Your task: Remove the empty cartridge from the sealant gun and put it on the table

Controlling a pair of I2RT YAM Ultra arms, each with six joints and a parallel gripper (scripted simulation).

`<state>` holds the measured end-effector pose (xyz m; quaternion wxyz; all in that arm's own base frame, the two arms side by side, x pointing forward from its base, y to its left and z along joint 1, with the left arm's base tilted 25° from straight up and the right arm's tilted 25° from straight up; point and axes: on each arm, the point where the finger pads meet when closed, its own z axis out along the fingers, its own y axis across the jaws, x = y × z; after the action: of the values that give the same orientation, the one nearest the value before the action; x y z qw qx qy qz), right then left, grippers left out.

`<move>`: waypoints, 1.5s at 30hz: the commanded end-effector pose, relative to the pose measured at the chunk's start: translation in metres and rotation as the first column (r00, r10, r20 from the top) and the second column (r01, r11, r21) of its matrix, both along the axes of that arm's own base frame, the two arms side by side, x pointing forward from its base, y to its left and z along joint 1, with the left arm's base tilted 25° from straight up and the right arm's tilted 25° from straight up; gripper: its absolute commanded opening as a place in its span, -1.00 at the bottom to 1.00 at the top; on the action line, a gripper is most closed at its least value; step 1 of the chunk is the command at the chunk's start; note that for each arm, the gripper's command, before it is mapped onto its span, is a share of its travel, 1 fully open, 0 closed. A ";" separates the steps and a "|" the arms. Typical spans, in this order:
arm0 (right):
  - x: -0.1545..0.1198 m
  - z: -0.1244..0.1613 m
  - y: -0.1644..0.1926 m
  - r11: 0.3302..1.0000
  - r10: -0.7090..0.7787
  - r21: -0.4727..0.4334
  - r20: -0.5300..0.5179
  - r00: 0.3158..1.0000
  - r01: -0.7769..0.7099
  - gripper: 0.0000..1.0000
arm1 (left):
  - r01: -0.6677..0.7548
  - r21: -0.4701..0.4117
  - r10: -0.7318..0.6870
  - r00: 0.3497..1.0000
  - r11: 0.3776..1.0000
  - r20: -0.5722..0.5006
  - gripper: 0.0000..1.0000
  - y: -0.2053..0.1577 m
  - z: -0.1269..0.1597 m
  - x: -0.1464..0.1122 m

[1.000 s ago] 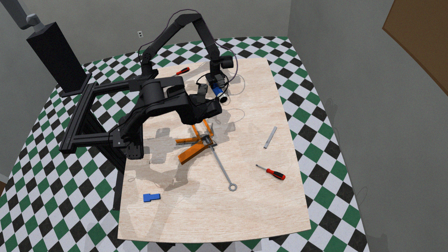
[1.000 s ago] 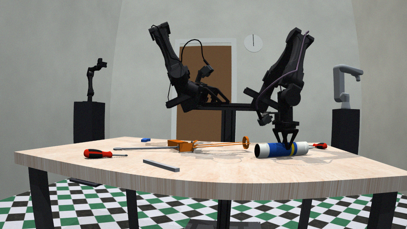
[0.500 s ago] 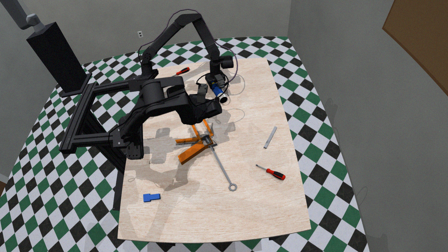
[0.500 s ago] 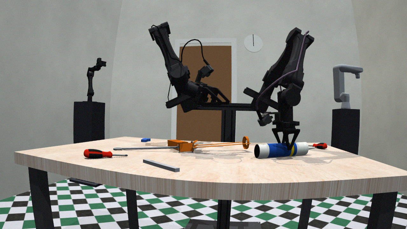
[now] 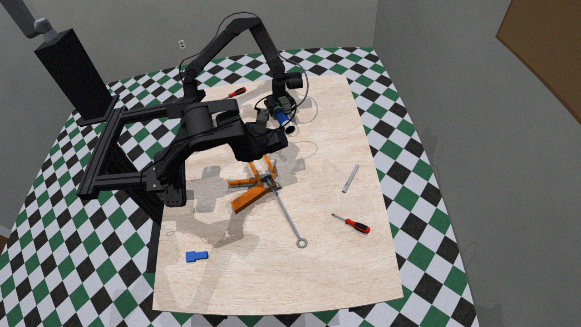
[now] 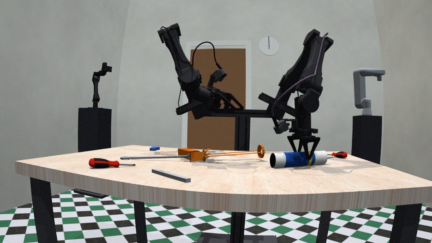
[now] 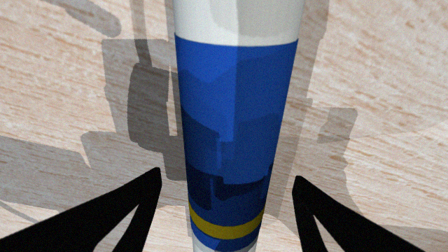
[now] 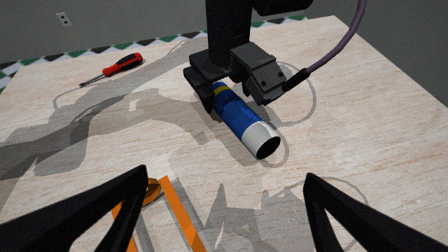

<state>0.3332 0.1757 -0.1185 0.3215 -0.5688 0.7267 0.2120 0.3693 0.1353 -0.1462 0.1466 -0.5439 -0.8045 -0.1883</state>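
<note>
Left to right in the exterior view, the orange sealant gun lies on the table; the right gripper hangs wide open, holding nothing; the left gripper's fingers stand well spread around the cartridge, ungripped on the table.
</note>
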 end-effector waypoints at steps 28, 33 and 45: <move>0.025 0.077 0.063 0.961 0.166 0.179 0.236 0.958 -0.210 1.00 | 0.091 -0.232 -0.074 0.994 0.969 0.080 0.71 -0.054 0.129 -0.001; 0.019 0.096 0.079 0.936 0.223 0.208 0.274 0.935 -0.284 1.00 | 0.125 -0.375 -0.084 0.989 0.919 0.124 0.71 -0.059 0.169 -0.019; 0.009 0.117 0.099 0.905 0.301 0.202 0.319 0.899 -0.375 1.00 | 0.163 -0.477 -0.062 0.973 0.863 0.221 0.71 -0.050 0.224 -0.029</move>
<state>0.3387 0.2522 -0.0354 0.4236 -0.6441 0.5784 0.2667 0.3366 0.1004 0.0489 -0.0441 -0.5661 -0.8209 -0.0607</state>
